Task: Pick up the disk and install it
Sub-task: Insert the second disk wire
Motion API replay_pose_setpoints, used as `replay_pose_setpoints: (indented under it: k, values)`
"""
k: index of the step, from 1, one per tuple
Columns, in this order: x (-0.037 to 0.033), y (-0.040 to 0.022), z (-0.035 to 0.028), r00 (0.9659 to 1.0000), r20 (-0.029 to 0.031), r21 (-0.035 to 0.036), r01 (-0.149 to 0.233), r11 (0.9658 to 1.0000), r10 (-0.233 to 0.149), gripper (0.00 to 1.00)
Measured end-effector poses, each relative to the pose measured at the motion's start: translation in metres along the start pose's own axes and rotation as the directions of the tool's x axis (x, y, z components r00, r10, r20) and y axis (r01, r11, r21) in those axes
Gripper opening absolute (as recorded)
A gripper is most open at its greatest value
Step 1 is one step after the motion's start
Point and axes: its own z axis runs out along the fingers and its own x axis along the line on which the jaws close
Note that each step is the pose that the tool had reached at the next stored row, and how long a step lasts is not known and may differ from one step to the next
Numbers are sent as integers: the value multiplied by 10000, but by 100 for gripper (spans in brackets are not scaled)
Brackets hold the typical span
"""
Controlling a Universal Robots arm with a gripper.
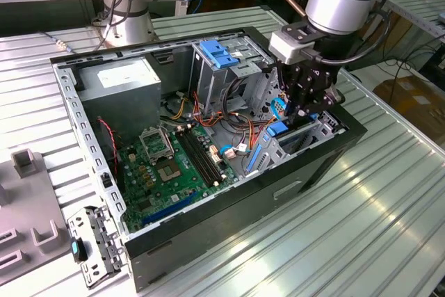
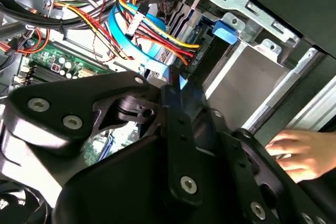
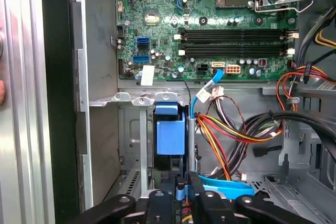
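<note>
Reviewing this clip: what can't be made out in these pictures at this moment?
- Disk: label and metal face can't be made out; in the exterior view the hand stands in front of the drive cage.
- Person's fingers: in the second wrist view, plain to see at the right; what they touch is unclear.
- Cage floor: in the first wrist view, covered by the hand.

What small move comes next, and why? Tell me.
Probably pause rather than push down. The claw hangs over the drive cage, and in the second wrist view a person's hand lies close beside it.
</note>
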Motion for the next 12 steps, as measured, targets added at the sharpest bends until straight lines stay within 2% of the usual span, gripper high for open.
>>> replay_pose_setpoints:
  k: [1, 3, 6, 7, 10, 12]
  values:
    - [3, -2, -38, 10000, -6, 4, -1, 10000, 1, 29]
    - [6, -7, -102, 10000, -5, 12, -2, 10000, 2, 29]
    - [6, -7, -104, 10000, -4, 15, -3, 10000, 3, 29]
    - [6, -7, -105, 10000, -6, 15, -2, 10000, 2, 28]
    - [6, -7, -105, 10000, -7, 15, -2, 10000, 2, 11]
    - [6, -7, -105, 10000, -7, 16, -3, 10000, 3, 11]
